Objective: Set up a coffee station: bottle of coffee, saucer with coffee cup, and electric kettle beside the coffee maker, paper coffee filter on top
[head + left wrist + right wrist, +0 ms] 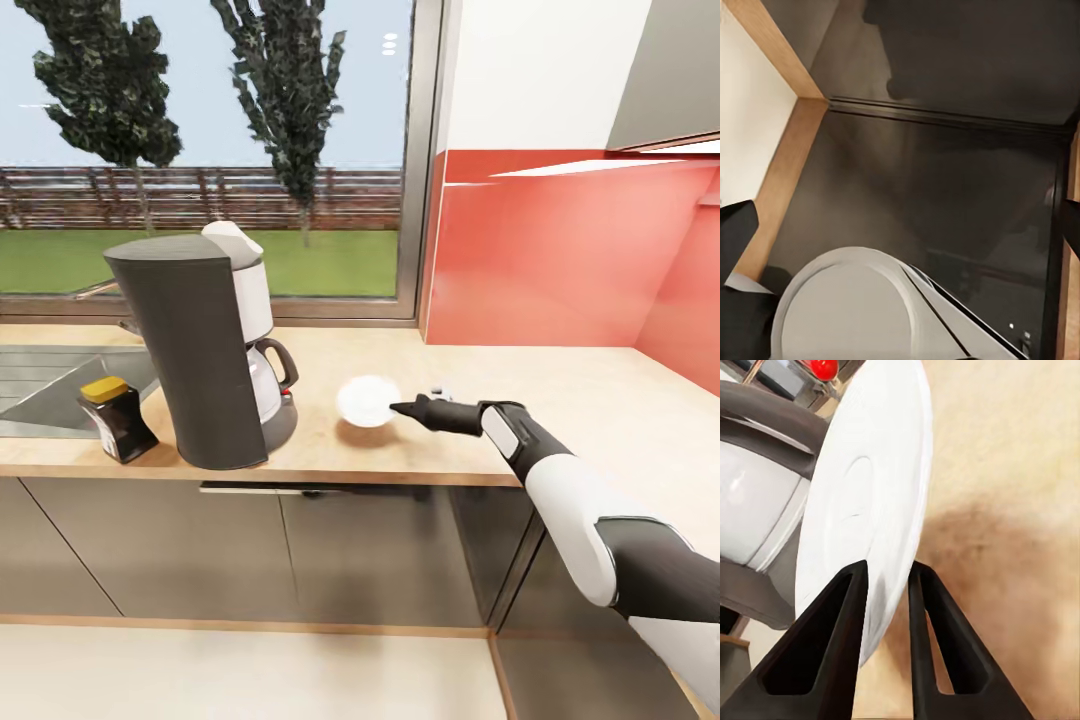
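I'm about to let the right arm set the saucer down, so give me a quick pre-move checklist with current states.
1. right gripper clamped on the saucer rim: ok.
2. Saucer level for release: not ok, it looks tilted on edge.
3. Bare countertop below, beside the coffee maker: ok.
4. Saucer touching the countertop: cannot tell.
5. bottle of coffee standing by the maker: ok.

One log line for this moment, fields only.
right claw: shut on saucer | saucer: above countertop, right of coffee maker | bottle of coffee: left of maker
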`<state>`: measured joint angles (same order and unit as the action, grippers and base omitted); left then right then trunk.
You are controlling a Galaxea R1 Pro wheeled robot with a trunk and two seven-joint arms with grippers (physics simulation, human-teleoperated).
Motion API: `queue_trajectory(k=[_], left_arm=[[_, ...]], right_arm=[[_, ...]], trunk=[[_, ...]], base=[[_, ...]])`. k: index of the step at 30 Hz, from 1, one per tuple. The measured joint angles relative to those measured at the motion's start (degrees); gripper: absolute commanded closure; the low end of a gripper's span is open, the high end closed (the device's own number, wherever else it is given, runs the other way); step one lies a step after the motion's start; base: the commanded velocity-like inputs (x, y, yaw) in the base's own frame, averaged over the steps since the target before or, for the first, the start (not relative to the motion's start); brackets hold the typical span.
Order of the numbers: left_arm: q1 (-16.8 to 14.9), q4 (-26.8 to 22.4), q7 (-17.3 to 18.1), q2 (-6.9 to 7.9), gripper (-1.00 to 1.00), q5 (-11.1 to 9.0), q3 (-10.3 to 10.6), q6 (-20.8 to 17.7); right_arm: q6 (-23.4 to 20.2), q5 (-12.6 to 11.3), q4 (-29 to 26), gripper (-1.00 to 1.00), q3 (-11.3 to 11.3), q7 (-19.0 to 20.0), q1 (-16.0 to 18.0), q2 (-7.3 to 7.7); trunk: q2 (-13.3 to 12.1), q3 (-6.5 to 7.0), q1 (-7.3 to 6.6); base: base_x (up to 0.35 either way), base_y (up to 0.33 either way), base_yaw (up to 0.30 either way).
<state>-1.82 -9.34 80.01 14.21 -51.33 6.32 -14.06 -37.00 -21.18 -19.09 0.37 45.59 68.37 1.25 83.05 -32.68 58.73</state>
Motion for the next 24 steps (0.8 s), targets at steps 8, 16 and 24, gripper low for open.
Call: queue_trajectory(k=[8, 16, 24], left_arm=[[0.0, 0.03, -0.1, 0.02, -1.0, 0.02, -0.03, -0.01], [0.0, 0.03, -0.08, 0.01, -1.0, 0.05, -0.03, -0.01], [0.0, 0.03, -0.12, 0.0, -1.0, 0.04, -0.03, -0.01]], right_arm=[[-2.04, -0.05, 0.06, 1.0, -0.09, -0.31, -0.01, -0.44], [-2.24, -0.01, 0.2, 1.0, -0.1, -3.94, 0.02, -1.53], [-2.22, 0.0, 1.92, 1.0, -0.09, -4.68, 0.02, -2.54]], trunk=[[0.0, 0.0, 0.02], [0.0, 0.0, 0.0], [0.0, 0.0, 0.0]], base=[[-0.095, 0.005, 0.0], [-0.037, 0.025, 0.0], [-0.014, 0.04, 0.0]])
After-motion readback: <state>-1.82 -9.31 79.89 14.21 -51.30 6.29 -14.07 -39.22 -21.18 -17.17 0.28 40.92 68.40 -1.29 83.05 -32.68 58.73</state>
